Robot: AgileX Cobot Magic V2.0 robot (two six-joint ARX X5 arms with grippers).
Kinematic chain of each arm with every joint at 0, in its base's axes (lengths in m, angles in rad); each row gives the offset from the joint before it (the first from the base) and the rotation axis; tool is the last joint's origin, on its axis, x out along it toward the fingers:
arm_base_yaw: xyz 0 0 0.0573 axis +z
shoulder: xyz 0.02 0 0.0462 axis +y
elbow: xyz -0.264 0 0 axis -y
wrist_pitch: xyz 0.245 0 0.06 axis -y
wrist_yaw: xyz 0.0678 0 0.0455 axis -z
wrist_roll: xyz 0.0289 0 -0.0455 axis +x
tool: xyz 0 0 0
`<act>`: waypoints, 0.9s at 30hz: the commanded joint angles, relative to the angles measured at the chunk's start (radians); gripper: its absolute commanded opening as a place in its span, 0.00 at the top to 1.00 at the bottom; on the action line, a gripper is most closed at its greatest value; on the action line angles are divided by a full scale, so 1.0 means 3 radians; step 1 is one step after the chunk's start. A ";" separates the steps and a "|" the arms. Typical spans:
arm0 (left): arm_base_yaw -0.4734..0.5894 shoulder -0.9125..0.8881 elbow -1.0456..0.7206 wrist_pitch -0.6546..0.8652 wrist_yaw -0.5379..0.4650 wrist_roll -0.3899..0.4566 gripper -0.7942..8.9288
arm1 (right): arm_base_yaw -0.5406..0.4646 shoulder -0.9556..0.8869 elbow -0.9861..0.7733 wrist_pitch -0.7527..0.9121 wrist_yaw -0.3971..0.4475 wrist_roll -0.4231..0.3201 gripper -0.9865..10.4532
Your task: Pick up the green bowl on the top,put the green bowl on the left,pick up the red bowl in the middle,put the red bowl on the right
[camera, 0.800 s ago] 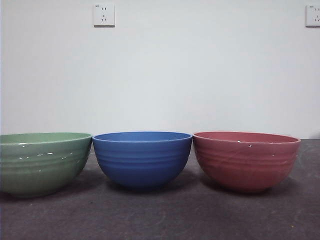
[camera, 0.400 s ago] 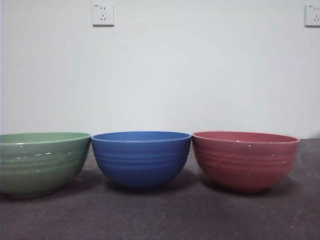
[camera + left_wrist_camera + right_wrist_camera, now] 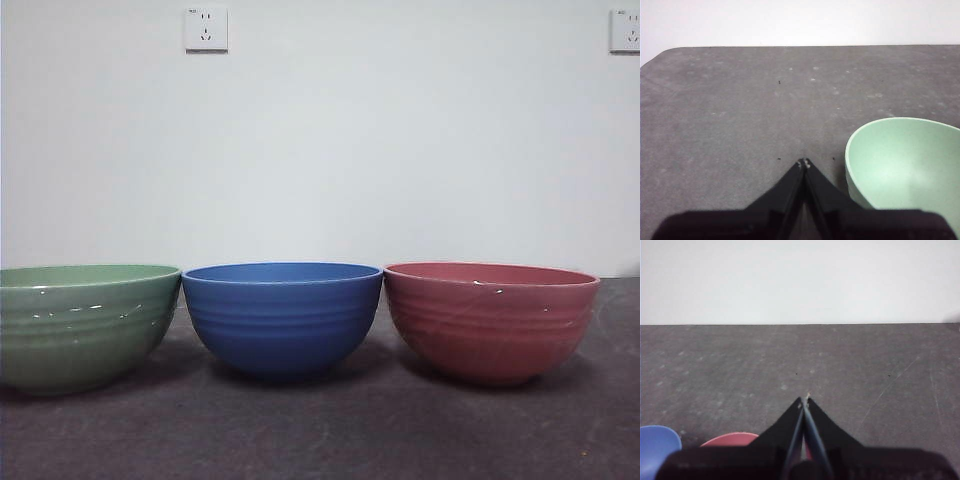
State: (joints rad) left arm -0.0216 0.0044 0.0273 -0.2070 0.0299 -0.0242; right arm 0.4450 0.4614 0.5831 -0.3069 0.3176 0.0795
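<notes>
In the front view three bowls stand upright in a row on the dark table. The green bowl is on the left, the red bowl on the right, a blue bowl between them. The left gripper is shut and empty; the green bowl sits just beside it in the left wrist view. The right gripper is shut and empty, above the table, with the red bowl's rim low beside its jaws. Neither arm shows in the front view.
The blue bowl stands in the middle of the row, nearly touching both neighbours, and its edge shows in the right wrist view. A white wall with two sockets lies behind the grey table.
The picture has shifted very slightly; the bowls stand as before and no arm shows.
</notes>
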 commanded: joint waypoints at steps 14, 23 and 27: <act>0.0010 -0.0008 -0.0046 -0.0009 0.0001 0.0004 0.92 | 0.0004 -0.0005 -0.0017 0.0018 0.0010 0.0031 0.91; 0.0010 -0.0008 -0.0046 -0.0009 0.0001 0.0004 0.92 | 0.0005 -0.0013 -0.0019 -0.0061 0.0009 -0.0156 0.91; 0.0010 -0.0008 -0.0046 -0.0009 0.0001 0.0004 0.92 | -0.0139 -0.0308 -0.0099 -0.0334 -0.0051 -0.0196 0.91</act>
State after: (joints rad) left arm -0.0216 0.0044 0.0273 -0.2070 0.0296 -0.0242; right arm 0.4183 0.4004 0.5705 -0.4053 0.3042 0.0372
